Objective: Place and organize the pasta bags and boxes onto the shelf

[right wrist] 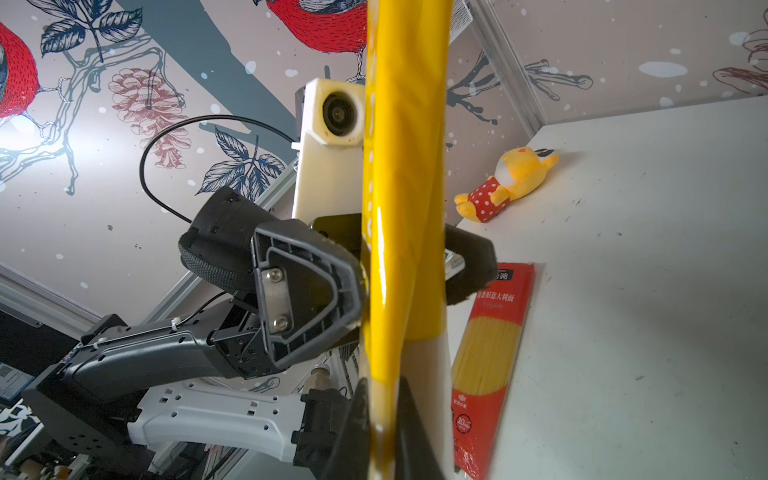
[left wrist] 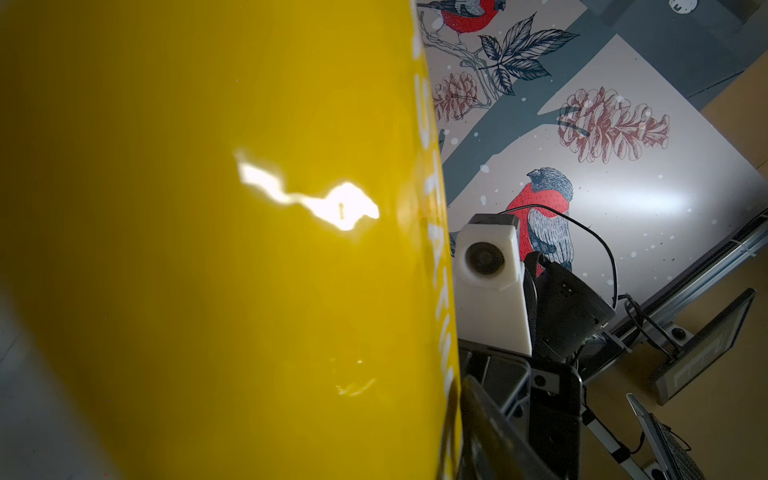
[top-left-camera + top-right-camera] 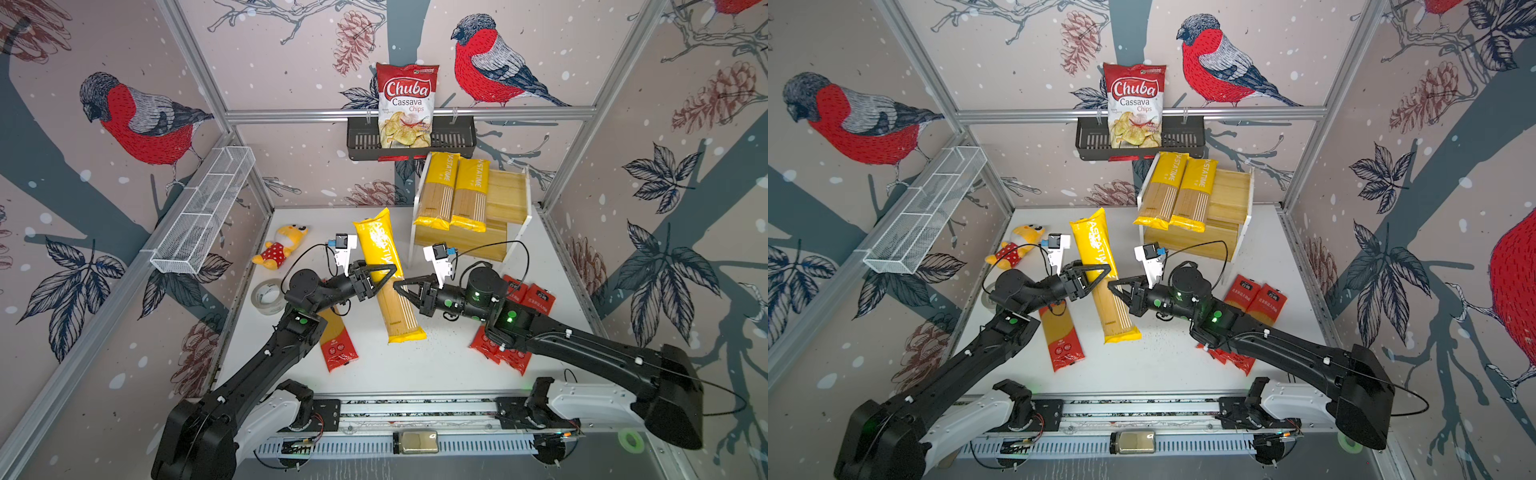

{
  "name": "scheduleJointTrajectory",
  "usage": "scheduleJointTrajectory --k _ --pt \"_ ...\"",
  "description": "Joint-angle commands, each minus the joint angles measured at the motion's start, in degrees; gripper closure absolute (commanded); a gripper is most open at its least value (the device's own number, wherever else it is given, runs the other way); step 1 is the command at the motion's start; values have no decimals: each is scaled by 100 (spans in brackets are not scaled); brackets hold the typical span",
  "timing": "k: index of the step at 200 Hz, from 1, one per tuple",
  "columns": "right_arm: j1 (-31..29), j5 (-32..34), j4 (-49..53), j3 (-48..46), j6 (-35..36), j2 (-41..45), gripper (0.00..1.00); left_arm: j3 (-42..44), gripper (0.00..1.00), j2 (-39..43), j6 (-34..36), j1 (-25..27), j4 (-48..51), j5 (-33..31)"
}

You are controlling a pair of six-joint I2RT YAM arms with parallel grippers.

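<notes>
My right pincer [image 3: 400, 286] is clamped tight on one long edge of a yellow PASTATIME packet [image 3: 376, 245], holding it over the middle of the white surface [image 3: 415, 365]. The right wrist view shows my two dark fingers [image 1: 353, 432] pinched against the yellow film [image 1: 403, 145]. My left pincer [image 3: 388, 275] comes at the same packet from the opposite side. Its jaws stand partly apart, one on each face of the packet. I cannot tell whether they press on it or only sit close. In the left wrist view the yellow wrapper [image 2: 208, 249] fills most of the picture.

The packet slants, with its yellow end toward the back wall and its clear window toward my bases. I cannot tell whether its lower end touches the surface.

Two more yellow packets [image 3: 440, 191] [image 3: 471, 195] lie side by side on the left part of the shelf [image 3: 507, 195], touching each other and sloping over the step. One red-ended packet [image 3: 338, 345] lies flat on the surface, partly under my left arm. Two other red-ended packets [image 3: 542, 297] lie together, partly under my right arm.
</notes>
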State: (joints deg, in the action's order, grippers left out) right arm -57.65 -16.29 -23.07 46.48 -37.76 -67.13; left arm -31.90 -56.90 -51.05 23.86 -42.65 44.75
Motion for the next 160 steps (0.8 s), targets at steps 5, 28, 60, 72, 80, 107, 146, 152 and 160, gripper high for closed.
scheduleJointTrajectory --k 5,28,60,72,80,107,146,152,160 --pt "42 -58 -907 -84 -192 49 100 -62 49 -39 -26 40 -550 227" --pt "122 -108 -1004 -164 -305 70 100 -62 60 -22 -33 66 -565 223" --pt "166 -106 -993 -197 -368 27 100 -93 73 -34 -37 109 -594 140" --pt "166 -88 -1030 -239 -397 25 98 -149 78 -78 -41 136 -591 115" --pt "174 -55 -1077 -291 -420 26 95 -200 80 -107 -39 176 -588 98" --pt "192 99 -1130 -369 -443 -8 87 -348 84 -163 -19 281 -525 -41" --pt "236 282 -988 -495 -457 115 67 -737 89 -324 -33 286 -378 -281" --pt "248 309 -984 -562 -473 157 63 -824 90 -362 -50 286 -363 -320" --pt "283 358 -972 -634 -510 227 60 -947 91 -425 -71 286 -315 -375"
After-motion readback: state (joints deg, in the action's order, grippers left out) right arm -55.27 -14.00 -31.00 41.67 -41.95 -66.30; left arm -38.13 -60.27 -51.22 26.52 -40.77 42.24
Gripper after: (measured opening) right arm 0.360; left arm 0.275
